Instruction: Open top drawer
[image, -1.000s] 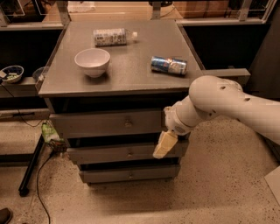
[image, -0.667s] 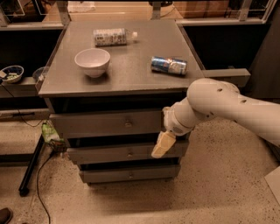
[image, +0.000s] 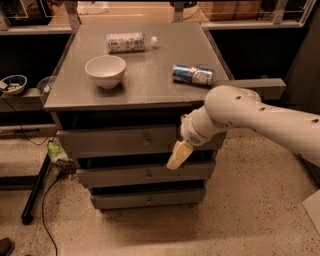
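1. Judged step: the approach. The pincer (image: 178, 154) hangs before the cabinet at the lower edge of the top drawer (image: 105, 142), right of the knob (image: 146, 141) and off it. Whether it is apart or together, I cannot tell.
2. The drawer sits directly under the worktop (image: 150, 92), not yet pulled out.
3. Next, the pincer likely needs to go up and left onto the knob, then pull straight outward.
4. The fronts are flat, matte grey panels. The knob is small, round and metallic, offering little purchase.
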